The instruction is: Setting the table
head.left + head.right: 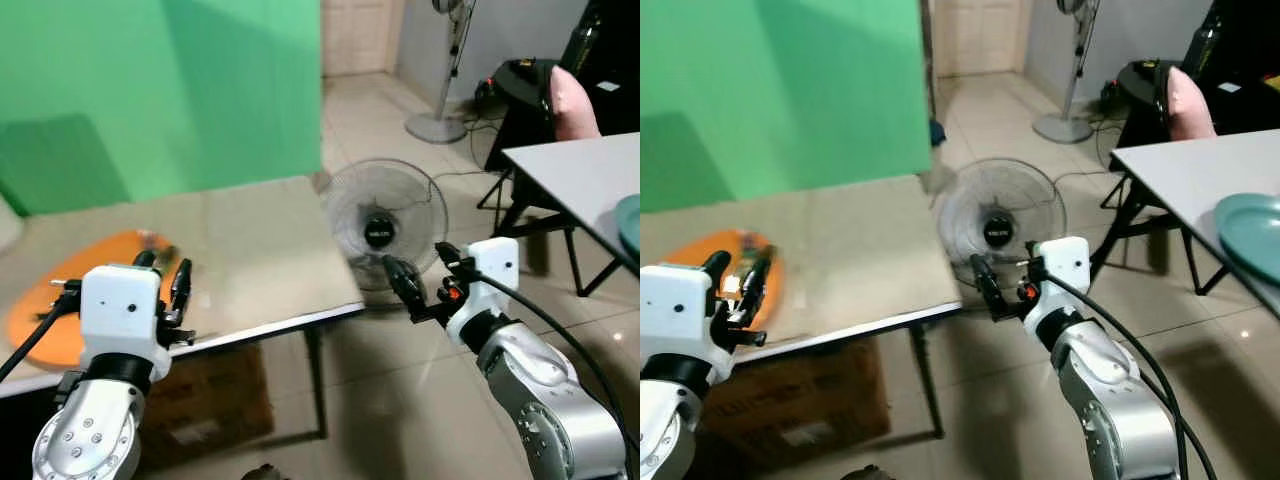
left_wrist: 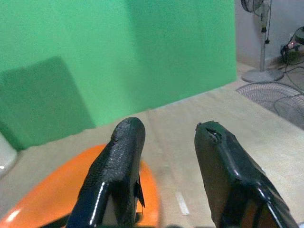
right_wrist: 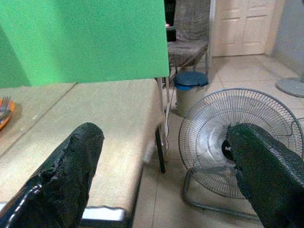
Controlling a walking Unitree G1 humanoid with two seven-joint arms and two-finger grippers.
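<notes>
Left gripper (image 1: 166, 282) is held empty, fingers slightly parted, above orange tray (image 1: 45, 325) on beige table (image 1: 270, 250). Right gripper (image 1: 424, 283) is spread wide, empty, beside floor fan (image 1: 382, 225).

I see an orange tray (image 1: 60, 310) on my beige table (image 1: 260, 250), a plain green screen (image 1: 150, 90) behind, a teal plate (image 1: 1252, 228) on the white table (image 1: 1185, 170).
</notes>
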